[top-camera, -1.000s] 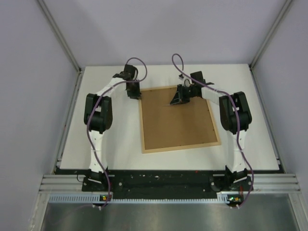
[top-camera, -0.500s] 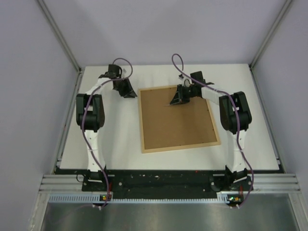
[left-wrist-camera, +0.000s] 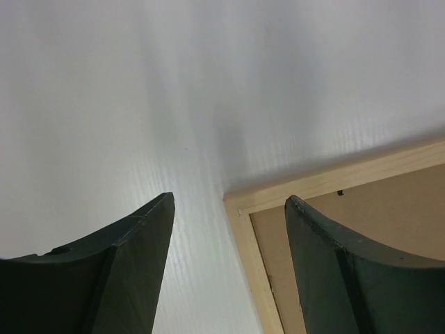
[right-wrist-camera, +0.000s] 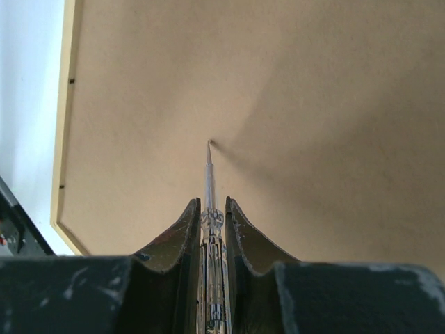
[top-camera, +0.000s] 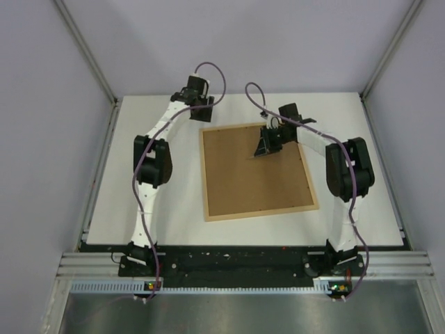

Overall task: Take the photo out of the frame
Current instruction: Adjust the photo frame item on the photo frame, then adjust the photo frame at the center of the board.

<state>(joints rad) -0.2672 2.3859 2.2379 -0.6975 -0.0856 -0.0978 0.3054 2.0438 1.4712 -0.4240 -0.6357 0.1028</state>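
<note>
The frame (top-camera: pixel 261 213) lies face down on the table (top-camera: pixel 167 209) with its brown backing board (top-camera: pixel 254 174) uppermost. The photo does not show and is presumably shut in beneath that board. Over the frame's far half, the right gripper (right-wrist-camera: pixel 212 205) is clamped on a thin pointed tool (right-wrist-camera: pixel 209 174). Its tip is down at the board, probably to pry the board loose. Above the frame's far-left corner hovers the left gripper (left-wrist-camera: pixel 229 202), jaws spread to either side of the corner, likely ready to steady the frame.
</note>
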